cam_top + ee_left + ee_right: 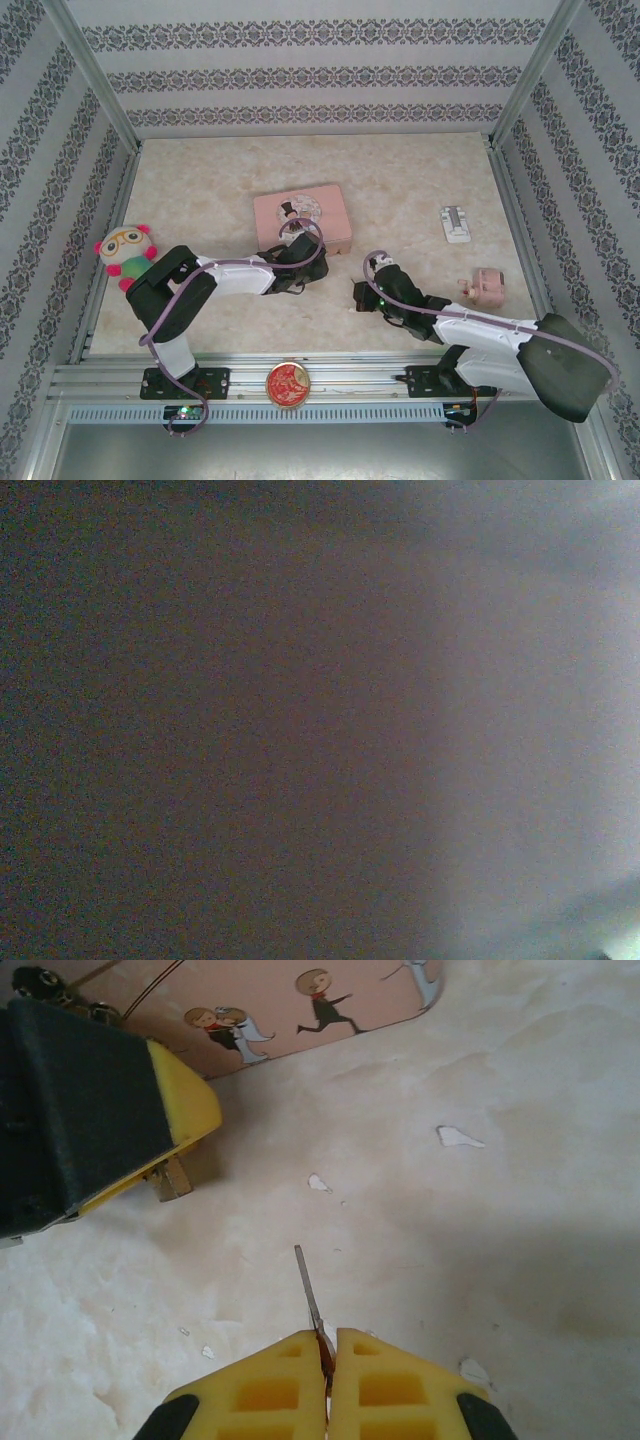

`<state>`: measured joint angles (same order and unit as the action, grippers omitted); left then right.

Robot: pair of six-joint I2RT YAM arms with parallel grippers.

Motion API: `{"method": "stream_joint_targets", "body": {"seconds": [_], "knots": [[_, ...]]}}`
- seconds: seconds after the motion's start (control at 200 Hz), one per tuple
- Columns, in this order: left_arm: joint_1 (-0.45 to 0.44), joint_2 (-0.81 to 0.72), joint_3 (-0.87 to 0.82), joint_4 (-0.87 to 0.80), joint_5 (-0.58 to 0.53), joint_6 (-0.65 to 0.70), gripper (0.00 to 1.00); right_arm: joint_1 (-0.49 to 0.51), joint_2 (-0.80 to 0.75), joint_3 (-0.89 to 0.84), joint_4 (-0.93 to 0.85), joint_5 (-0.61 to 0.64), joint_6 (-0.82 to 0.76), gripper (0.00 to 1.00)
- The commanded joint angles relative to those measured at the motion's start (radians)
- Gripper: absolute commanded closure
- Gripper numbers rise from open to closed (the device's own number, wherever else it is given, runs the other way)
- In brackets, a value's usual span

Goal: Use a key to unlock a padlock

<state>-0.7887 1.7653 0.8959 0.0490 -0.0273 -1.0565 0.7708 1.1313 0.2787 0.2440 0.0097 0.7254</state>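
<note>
Right end effector is clamped tight on the key, blade sticking out over the worktop. Left end effector looks pinched on the padlock: brass body pokes out under its yellow pad, just beside the pink tin.

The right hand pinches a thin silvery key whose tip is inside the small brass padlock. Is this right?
No. The right wrist view shows the right hand pinching the thin silvery key, its tip apart from the small brass padlock.
</note>
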Motion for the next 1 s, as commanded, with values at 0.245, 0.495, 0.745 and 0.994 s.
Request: {"method": "stream_joint_targets", "body": {"seconds": [0.245,0.495,0.745,0.994], "knots": [[0.029,0.015,0.008,0.201,0.165,-0.123,0.89,0.022,0.155,0.013,0.250,-0.059,-0.066,1.00],[0.034,0.032,-0.003,0.234,0.180,-0.191,0.88,0.092,0.303,0.051,0.379,0.011,-0.086,1.00],[0.040,0.054,-0.013,0.269,0.206,-0.218,0.88,0.109,0.354,0.031,0.471,0.078,-0.067,1.00],[0.043,0.068,-0.015,0.280,0.229,-0.229,0.88,0.108,0.359,0.034,0.489,0.107,-0.070,1.00]]}}
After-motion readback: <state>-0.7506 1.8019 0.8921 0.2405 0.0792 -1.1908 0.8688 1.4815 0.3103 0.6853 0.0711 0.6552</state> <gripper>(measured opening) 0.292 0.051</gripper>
